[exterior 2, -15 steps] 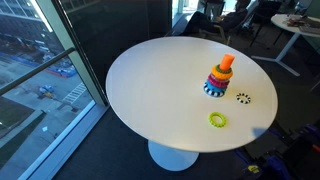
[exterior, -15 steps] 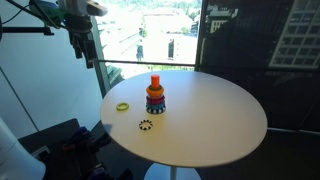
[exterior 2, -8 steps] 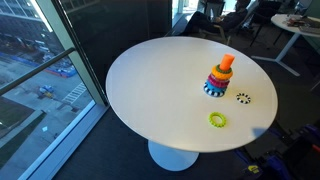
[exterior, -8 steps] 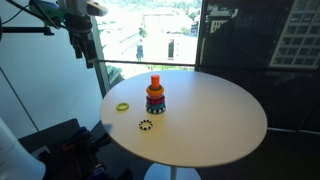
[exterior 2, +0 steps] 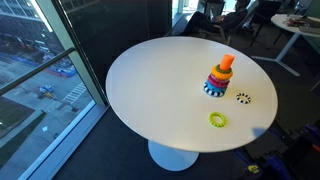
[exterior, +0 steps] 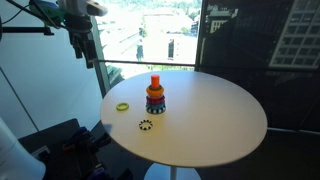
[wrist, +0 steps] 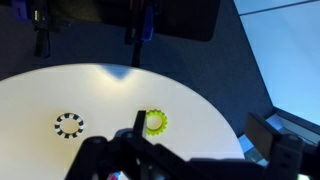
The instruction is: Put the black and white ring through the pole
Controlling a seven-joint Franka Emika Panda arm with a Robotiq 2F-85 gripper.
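The black and white ring (exterior: 146, 125) lies flat on the round white table, in front of the ring stack; it also shows in an exterior view (exterior 2: 243, 97) and in the wrist view (wrist: 69, 124). The orange-red pole (exterior: 155, 82) rises upright from a stack of coloured rings (exterior: 155, 101), as both exterior views show (exterior 2: 227, 63). My gripper (exterior: 82, 48) hangs high above and beyond the table's edge, far from the ring. In the wrist view the gripper (wrist: 200, 127) is open and empty. The pole is out of the wrist view.
A toothed yellow-green ring (exterior: 122, 106) lies on the white table (exterior: 215, 120) near its edge, and shows in the other views (exterior 2: 218, 120) (wrist: 155, 122). Glass walls stand behind the table. Dark equipment (exterior: 70, 145) sits on the floor beside it.
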